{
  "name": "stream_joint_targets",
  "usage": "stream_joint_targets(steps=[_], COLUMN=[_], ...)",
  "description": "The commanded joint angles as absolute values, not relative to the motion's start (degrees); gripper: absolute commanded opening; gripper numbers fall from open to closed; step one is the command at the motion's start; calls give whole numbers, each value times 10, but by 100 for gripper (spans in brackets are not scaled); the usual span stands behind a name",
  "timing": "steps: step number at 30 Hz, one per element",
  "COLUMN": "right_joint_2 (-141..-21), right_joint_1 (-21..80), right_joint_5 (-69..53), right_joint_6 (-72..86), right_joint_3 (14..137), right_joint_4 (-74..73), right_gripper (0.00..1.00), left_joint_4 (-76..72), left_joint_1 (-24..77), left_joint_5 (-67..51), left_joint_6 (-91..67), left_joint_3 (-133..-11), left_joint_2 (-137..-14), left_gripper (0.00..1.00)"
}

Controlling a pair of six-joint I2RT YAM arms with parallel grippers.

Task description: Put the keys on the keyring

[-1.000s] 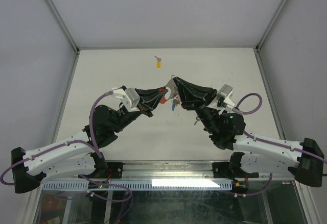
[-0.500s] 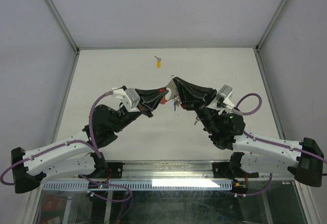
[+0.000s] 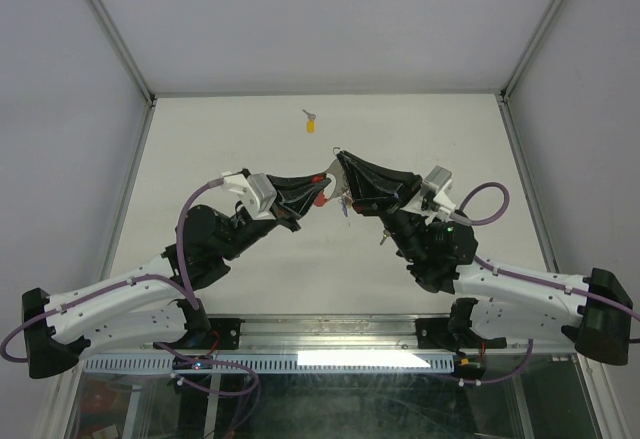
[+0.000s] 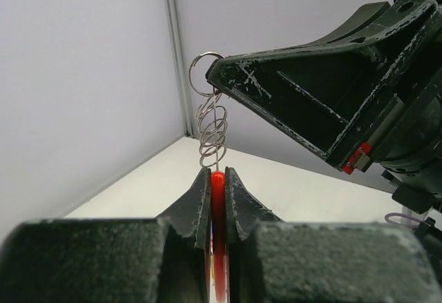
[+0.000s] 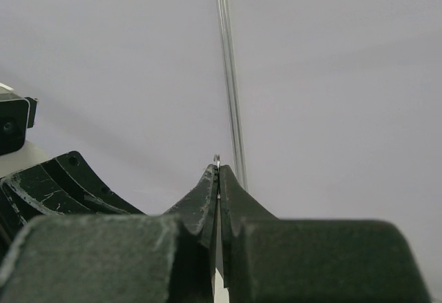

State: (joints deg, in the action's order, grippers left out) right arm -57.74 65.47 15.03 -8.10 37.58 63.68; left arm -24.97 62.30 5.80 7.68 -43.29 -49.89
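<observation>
The keyring is held in the air between both grippers. My left gripper [image 3: 321, 181] is shut on its red plastic strip [image 4: 218, 187], which stands edge-on between the fingers. The silver wire rings [image 4: 212, 134] rise from the strip to my right gripper [image 3: 338, 162], which is shut on the top ring [image 4: 204, 74]. In the right wrist view only a sliver of that ring [image 5: 217, 159] shows above the closed fingertips. A few small keys [image 3: 344, 203] hang below the ring. A yellow-headed key [image 3: 310, 124] lies on the table farther back.
A small silvery piece [image 3: 381, 240] lies on the white table [image 3: 230, 129] beside the right arm. Metal frame posts and grey walls enclose the table on the left, right and back.
Both grippers keep their hold. The right gripper and the hanging keys have shifted very slightly; otherwise nothing has moved.
</observation>
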Motion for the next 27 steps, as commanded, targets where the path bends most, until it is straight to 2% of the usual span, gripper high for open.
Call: stream_joint_targets(steps=[1, 3, 6, 9, 13, 18, 27], right_joint_2=[-589, -596, -614, -634, -655, -652, -608], right_joint_1=[657, 657, 657, 656, 656, 653, 634], right_joint_5=[154, 152, 148, 138, 131, 110, 9], right_joint_6=[-93, -93, -95, -101, -107, -115, -109], right_joint_3=[373, 363, 351, 345, 342, 335, 303], right_joint_4=[676, 718, 790, 853, 921, 939, 899], right_gripper=[0, 0, 0, 0, 0, 0, 0], left_joint_4=[-279, -278, -278, -276, -269, -258, -215], left_joint_1=[632, 632, 632, 633, 633, 634, 634], left_joint_5=[11, -3, -27, -51, -65, -60, -51], left_joint_6=[73, 74, 73, 72, 70, 65, 59], left_joint_3=[-464, -465, -469, -473, -479, -481, -483], left_joint_2=[-496, -496, -497, -497, -493, -466, -412], left_gripper=[0, 0, 5, 12, 27, 35, 38])
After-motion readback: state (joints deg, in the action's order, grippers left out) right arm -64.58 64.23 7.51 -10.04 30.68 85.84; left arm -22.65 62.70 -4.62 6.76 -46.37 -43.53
